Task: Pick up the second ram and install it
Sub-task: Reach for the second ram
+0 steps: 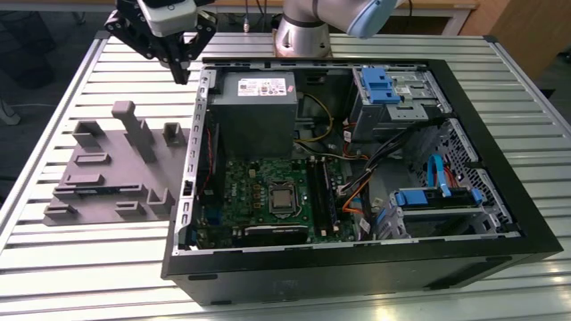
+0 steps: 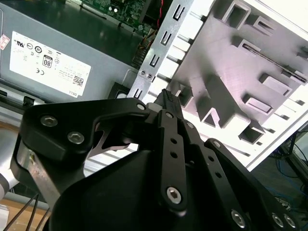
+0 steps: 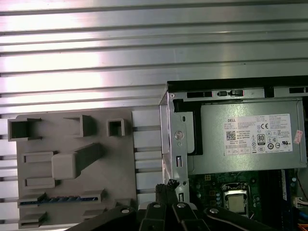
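Nearest in the exterior view: open black sheet-metal computer case (image 1: 357,267) lying flat on the ribbed aluminium bench (image 1: 80,281). Inside, green motherboard (image 1: 241,187), with boxy grey power supply (image 1: 254,114) beyond. At nine o'clock from the case, matte grey blocky fixture plate (image 1: 107,174). Seated edge-up in one long slot there, in the first wrist view, the second ram (image 3: 60,198), a thin dark strip. Farthest, at eleven o'clock, black gripper (image 1: 181,75) just beside the case's far corner, jaws pinched together on nothing, well apart from the ram.

On the table (image 1: 80,281), the fixture plate (image 1: 98,180) lies at the exterior view's left of the computer case (image 1: 357,267)
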You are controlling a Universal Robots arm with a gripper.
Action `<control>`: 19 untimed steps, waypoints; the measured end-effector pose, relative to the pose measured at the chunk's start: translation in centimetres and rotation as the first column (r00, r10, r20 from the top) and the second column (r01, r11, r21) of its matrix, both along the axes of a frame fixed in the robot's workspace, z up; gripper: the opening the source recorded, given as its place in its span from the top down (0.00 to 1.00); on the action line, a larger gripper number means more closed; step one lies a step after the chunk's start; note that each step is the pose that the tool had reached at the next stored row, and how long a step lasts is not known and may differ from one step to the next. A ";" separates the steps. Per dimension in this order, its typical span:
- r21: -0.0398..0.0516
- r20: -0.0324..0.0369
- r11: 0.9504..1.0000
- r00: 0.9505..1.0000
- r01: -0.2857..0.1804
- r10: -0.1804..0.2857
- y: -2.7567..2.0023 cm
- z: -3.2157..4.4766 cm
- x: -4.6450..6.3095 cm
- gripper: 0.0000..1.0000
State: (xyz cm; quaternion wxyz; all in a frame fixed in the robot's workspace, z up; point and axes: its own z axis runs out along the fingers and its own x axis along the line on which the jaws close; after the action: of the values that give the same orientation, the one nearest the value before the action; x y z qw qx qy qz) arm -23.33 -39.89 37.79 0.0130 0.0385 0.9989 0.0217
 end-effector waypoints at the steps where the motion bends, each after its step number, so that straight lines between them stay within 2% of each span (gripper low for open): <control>1: 0.000 0.000 1.000 1.000 0.000 0.000 0.00 0.00 0.0 0.89; 19: 0.000 0.000 1.000 1.000 0.000 0.000 0.00 -0.01 -0.8 0.89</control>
State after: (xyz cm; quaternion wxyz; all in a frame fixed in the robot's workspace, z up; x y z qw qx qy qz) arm -24.14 -39.89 37.77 0.0130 0.0386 0.9989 0.0217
